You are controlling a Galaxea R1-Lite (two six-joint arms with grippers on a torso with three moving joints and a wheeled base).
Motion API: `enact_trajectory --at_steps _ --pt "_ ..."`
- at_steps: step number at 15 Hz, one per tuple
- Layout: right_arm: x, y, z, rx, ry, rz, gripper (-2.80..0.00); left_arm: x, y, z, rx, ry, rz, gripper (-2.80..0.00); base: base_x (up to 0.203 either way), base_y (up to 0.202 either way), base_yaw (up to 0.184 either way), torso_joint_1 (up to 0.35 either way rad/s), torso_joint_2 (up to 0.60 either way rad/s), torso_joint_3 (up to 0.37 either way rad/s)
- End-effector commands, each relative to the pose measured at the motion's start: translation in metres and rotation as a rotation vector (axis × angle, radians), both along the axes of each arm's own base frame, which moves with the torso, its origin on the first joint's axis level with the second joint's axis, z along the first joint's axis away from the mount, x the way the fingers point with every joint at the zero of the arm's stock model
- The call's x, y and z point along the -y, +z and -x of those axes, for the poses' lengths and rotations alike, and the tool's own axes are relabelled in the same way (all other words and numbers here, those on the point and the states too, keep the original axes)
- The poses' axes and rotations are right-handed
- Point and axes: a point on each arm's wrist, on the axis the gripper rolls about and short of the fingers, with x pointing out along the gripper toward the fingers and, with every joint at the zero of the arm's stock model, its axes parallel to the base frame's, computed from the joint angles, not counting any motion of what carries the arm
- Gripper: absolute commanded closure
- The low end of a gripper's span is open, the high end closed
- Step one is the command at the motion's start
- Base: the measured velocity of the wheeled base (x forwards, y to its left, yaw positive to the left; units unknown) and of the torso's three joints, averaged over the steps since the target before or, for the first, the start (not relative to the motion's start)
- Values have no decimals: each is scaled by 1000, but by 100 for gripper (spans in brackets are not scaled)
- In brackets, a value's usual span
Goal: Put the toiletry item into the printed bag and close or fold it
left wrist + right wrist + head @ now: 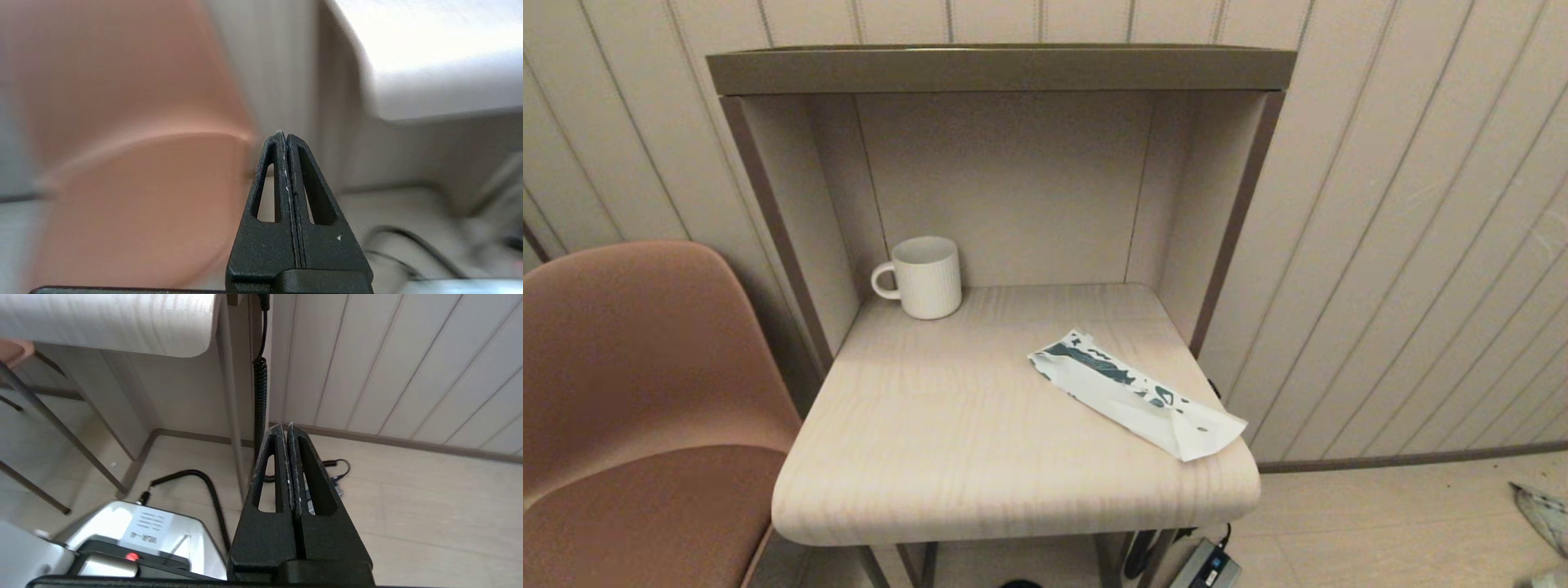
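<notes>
Both grippers, left gripper point(284, 136) and right gripper point(284, 426), hang jaws closed below the tabletop, well apart from the printed bag point(1134, 392).

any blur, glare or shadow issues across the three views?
Head view: sharp; shelf hood shadows the back of the table, where the mug stands, while the printed bag lies lit. Left wrist view: background chair smeared and soft, table edge blown out bright, left gripper itself crisp. Right wrist view: mostly sharp around the right gripper, slight smear at the table underside.
</notes>
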Motion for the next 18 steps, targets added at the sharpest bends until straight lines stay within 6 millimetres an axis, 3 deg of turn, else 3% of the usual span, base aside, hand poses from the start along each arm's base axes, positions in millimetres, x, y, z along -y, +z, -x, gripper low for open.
enact_trajectory --at_steps 1,5,7,9,11,18 --pt "0 0 0 -2 3 -1 0 0 -4 -1 -18 -18 8 0 0 0 0 0 0 0" --pt "-3 1 -1 18 143 -82 0 0 -4 -1 -19 -18 8 0 0 0 0 0 0 0" --pt "-1 -2 -5 31 52 -82 0 0 -4 -1 -19 -16 8 0 0 0 0 0 0 0" --pt "3 -14 -12 51 -161 -30 0 0 -4 -1 -20 0 18 0 0 0 0 0 0 0" --pt "4 -9 -16 165 -180 -18 0 0 -4 -1 -22 3 20 0 0 0 0 0 0 0" --pt "4 -16 -17 113 -192 -24 0 -1 -3 -1 -13 52 114 0 0 0 0 0 0 0"
